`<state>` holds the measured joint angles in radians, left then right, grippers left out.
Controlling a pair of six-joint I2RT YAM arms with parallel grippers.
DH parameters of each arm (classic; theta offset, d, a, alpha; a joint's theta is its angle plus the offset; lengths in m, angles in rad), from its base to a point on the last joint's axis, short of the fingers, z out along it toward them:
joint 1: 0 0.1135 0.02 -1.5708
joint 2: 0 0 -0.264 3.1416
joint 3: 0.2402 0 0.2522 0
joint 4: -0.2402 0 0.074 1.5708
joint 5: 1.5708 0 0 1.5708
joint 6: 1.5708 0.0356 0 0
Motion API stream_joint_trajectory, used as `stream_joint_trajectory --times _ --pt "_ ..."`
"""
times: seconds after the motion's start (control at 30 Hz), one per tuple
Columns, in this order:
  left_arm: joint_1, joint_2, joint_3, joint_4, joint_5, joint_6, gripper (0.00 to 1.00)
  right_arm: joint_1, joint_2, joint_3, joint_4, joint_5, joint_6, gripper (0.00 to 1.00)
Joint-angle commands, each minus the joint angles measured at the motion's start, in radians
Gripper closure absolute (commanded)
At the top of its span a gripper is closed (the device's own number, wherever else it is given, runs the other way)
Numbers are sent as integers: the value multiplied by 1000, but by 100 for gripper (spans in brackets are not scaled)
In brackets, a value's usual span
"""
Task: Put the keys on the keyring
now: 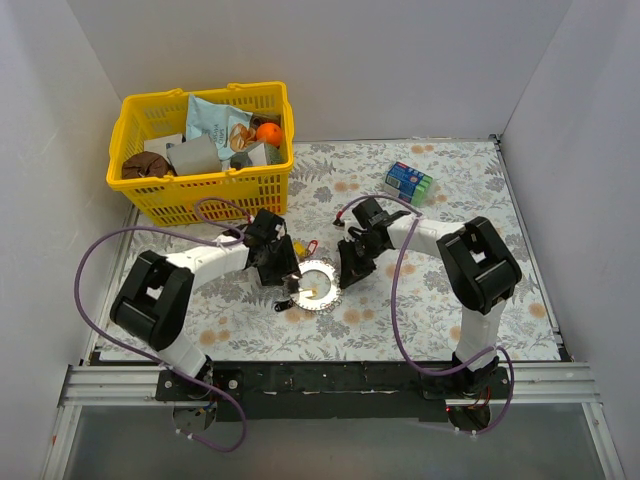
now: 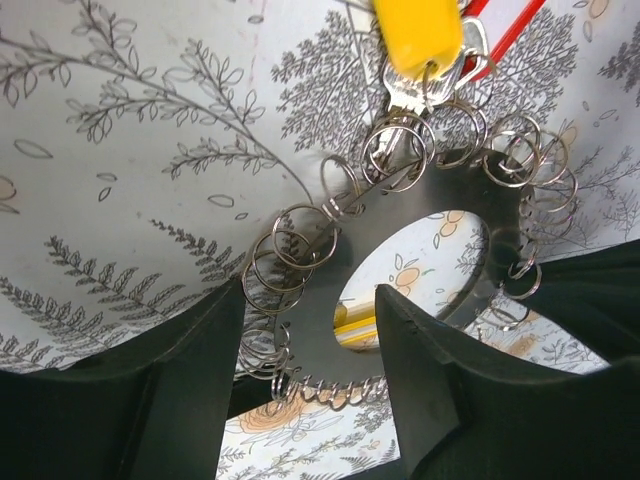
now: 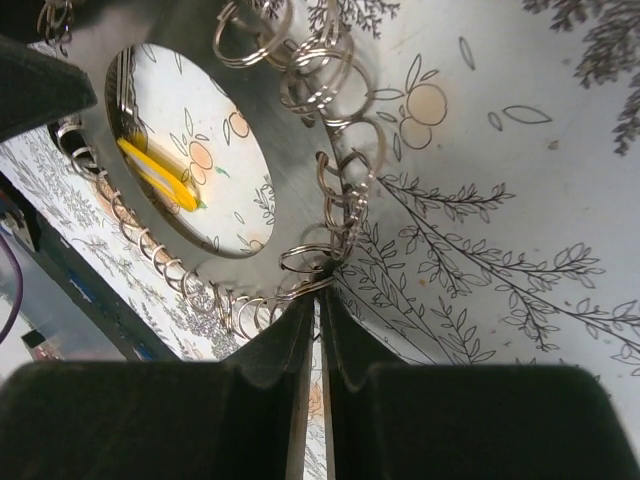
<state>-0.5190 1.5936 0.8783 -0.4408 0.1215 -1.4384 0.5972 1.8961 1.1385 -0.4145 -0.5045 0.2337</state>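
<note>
The keyring [image 1: 320, 284] is a flat silvery hoop edged with many small wire loops, lying mid-table between both grippers. In the left wrist view the keyring [image 2: 330, 300] has its band between the open jaws of my left gripper [image 2: 310, 312], one finger outside the rim and one over the hole. A yellow-headed key [image 2: 418, 32] lies at its far edge, its metal end among the loops, with a red piece [image 2: 512, 28] beside it. Both keys [image 1: 298, 247] show just behind the hoop. My right gripper [image 3: 321, 296] is shut on a loop at the keyring's [image 3: 290, 150] rim.
A yellow basket [image 1: 150, 195] holding packets and an orange object stands at the back left. A blue-green packet [image 1: 408, 182] lies at the back right. Purple cables loop beside both arms. White walls close in the flowered tablecloth [image 1: 450, 330].
</note>
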Motion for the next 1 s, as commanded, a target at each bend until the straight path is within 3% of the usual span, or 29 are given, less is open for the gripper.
stream_joint_trajectory --times 0.0,0.53,0.97 --pt "1 22 57 -4 -22 38 47 22 -26 -31 -3 9 -2 85" --pt "2 112 182 -56 -98 145 48 78 -89 -105 -11 -49 -7 85" --pt "1 126 268 -64 -95 205 47 139 -81 -45 54 -85 87 85"
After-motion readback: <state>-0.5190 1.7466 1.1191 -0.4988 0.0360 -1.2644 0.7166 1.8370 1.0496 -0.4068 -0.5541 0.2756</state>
